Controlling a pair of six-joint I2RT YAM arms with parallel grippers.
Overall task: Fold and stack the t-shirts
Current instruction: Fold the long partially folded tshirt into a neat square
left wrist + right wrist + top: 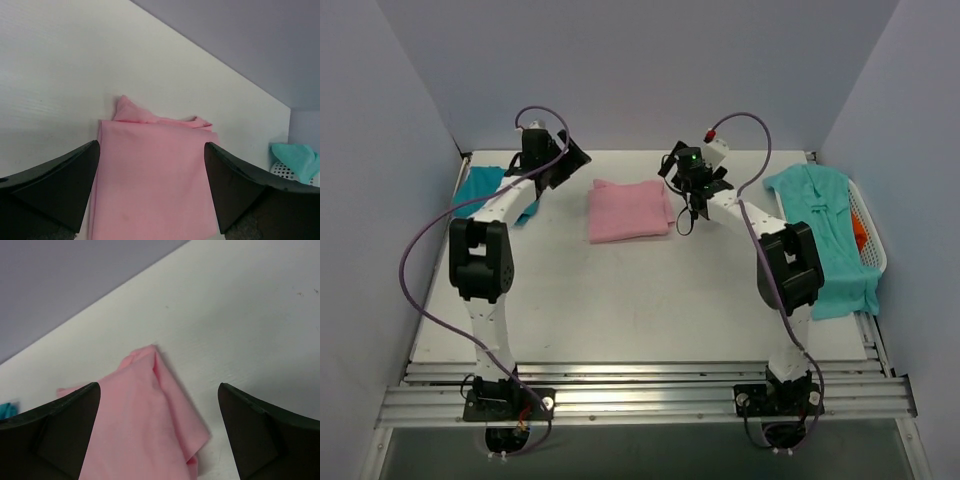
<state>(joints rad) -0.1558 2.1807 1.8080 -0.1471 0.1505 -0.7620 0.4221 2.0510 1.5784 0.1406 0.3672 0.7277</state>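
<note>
At the far left of the white bench [650, 300], partly behind the left arm: a darker teal t-shirt [480, 188], folded flat, its right part hidden by the arm. At the right edge: a white laundry basket [873, 250] with something orange [861, 231] inside, too small to name. Over the basket's left rim, a lighter aqua-green t-shirt [820, 235], spread out and draped down onto the bench, its left side partly covered by the right arm.

Between the two arms, on the far middle of the bench: the pink t-shirt [629, 211], folded into a rough rectangle and lying flat. Left hand [151, 146] just left of it, jaws spread wide, holding nothing. Right hand [159, 385] just right of it, likewise wide and empty.

In both wrist views, only part of the pink cloth in frame, the rest cut off at the bottom edge and behind the dark fingers. Neither hand touches the cloth.
</note>
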